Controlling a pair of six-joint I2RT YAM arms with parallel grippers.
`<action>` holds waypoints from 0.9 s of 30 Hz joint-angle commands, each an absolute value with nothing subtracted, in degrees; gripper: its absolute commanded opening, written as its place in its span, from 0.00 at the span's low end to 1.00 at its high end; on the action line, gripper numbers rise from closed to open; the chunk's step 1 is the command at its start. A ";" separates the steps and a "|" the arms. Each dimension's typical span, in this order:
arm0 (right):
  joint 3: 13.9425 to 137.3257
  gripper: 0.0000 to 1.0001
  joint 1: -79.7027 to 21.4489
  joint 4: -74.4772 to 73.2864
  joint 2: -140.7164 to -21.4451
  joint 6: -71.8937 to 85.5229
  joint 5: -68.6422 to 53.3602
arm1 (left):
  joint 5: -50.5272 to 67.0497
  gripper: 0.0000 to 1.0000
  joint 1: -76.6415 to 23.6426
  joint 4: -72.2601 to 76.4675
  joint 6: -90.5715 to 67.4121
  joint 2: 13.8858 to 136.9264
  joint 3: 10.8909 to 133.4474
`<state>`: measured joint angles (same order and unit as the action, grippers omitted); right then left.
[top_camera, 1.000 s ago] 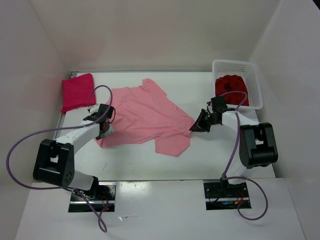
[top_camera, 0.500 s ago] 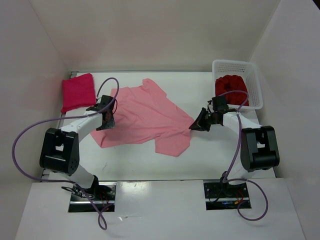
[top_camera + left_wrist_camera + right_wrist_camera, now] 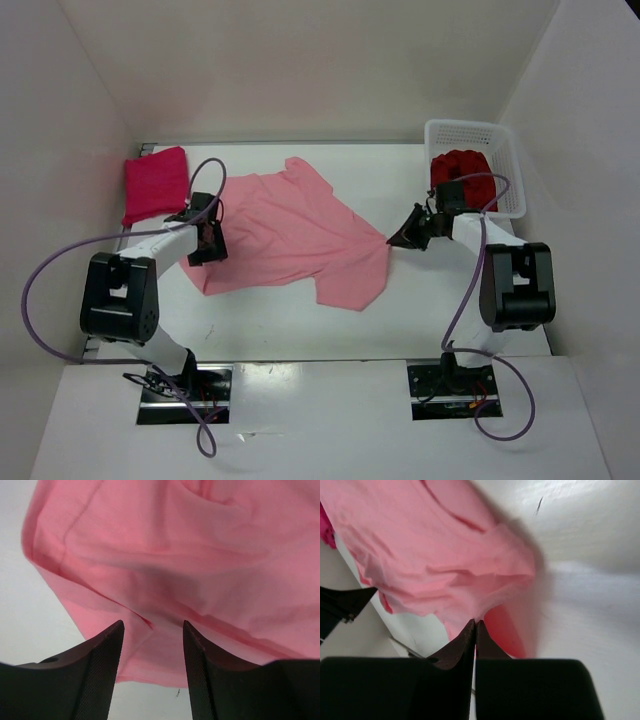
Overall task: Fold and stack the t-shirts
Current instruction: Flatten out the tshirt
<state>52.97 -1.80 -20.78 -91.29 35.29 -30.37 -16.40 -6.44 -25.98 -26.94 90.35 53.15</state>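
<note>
The salmon shirt (image 3: 290,235) lies spread on the tabletop (image 3: 440,315), its right edge pinched in the closed jaws of the right gripper (image 3: 475,625), while the left gripper (image 3: 152,624) holds its jaws apart over the left edge, with bare surface along the near hem.

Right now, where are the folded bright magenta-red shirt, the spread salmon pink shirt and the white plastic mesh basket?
Bright magenta-red shirt (image 3: 157,185): top view, its middle.
Salmon pink shirt (image 3: 290,235): top view, chest area.
White plastic mesh basket (image 3: 462,125): top view, far rim.
</note>
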 commanded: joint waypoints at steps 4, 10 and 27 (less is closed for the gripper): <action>58.80 0.00 2.11 -21.53 -96.24 34.01 -26.81 | -11.18 0.59 -2.99 -20.75 -25.23 96.41 59.23; 57.83 0.00 2.11 -21.01 -96.06 34.01 -24.79 | -6.16 0.59 -2.99 -18.54 -25.22 106.77 66.96; 58.80 0.02 2.11 -24.95 -89.12 34.45 -23.81 | -8.96 0.77 -4.04 -20.57 -24.08 113.32 84.75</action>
